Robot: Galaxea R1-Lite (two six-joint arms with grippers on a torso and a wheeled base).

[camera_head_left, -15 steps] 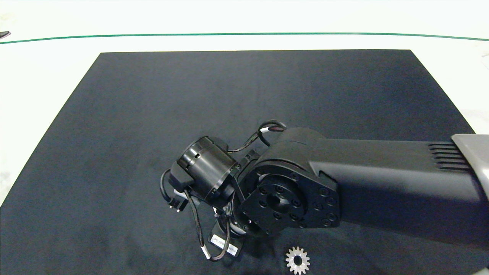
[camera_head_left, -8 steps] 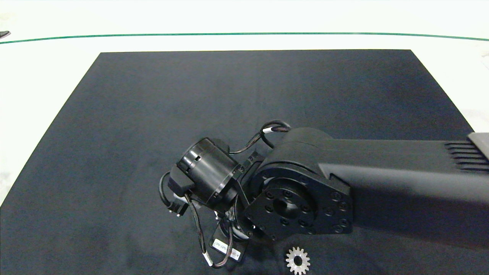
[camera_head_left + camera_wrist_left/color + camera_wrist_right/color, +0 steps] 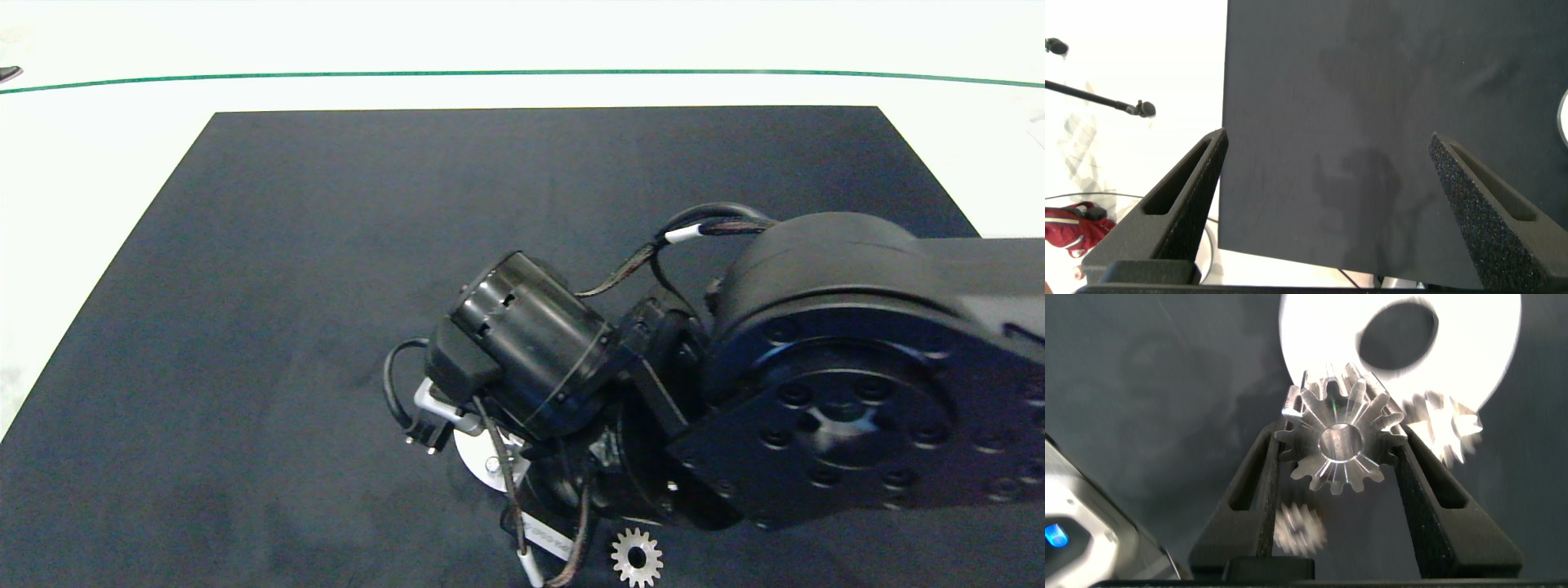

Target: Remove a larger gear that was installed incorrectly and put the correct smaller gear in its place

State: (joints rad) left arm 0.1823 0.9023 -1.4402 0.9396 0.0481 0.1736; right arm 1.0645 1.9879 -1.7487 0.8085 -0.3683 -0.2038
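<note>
I've got the larger gear [image 3: 1339,445] pinched between my right gripper [image 3: 1337,469] fingers, lifted clear above the white round base plate [image 3: 1470,359], over the near middle of the black mat [image 3: 326,245]. That's the removal step under way, I'd say. The gear faces my wrist camera, bore axis pointing straight up at it, teeth fanned out all round; being a disc, it has no long axis to speak of. Next I judge it needs setting down on bare mat, away from the smaller gear [image 3: 637,558] lying flat at the near edge. My left gripper [image 3: 1327,204] hangs spread wide and empty over the mat's edge
</note>
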